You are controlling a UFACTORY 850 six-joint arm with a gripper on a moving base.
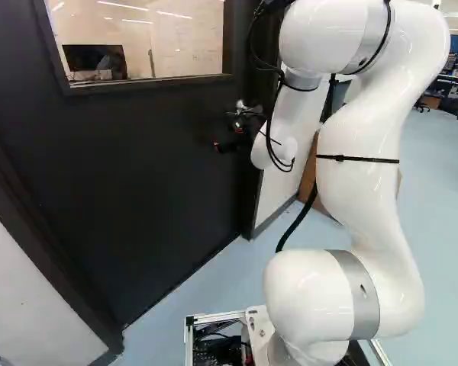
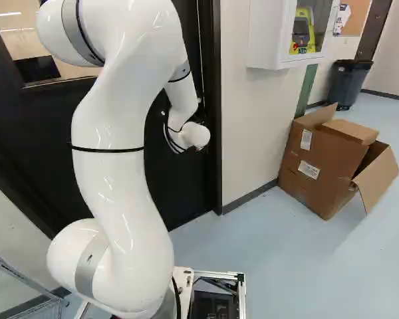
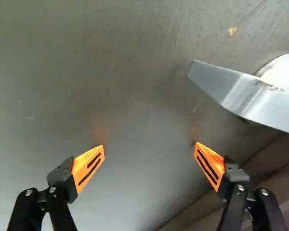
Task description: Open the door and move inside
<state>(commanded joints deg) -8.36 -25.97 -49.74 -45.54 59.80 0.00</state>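
An open cardboard box (image 2: 322,159) stands on the pale blue floor (image 2: 272,266) at the right of the right base view. A white cabinet (image 2: 263,33) hangs on the wall (image 2: 246,119), a yellow device (image 2: 302,30) inside. Beyond the box stands a dark bin (image 2: 349,85). The left base view shows a dark screen (image 1: 95,59) at upper left.

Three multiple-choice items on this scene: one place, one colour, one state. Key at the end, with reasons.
1. Where is the door handle from the gripper?
A) in its grip
B) ahead, to one side
C) behind it

2. Colour of the pads?
A) green
B) white
C) orange

3. How do the fingers stand?
A) open
B) shut

Key: 1 B, the wrist view shows the handle past one finger; 2 C, both pads show orange; 3 A, a wide gap parts them.
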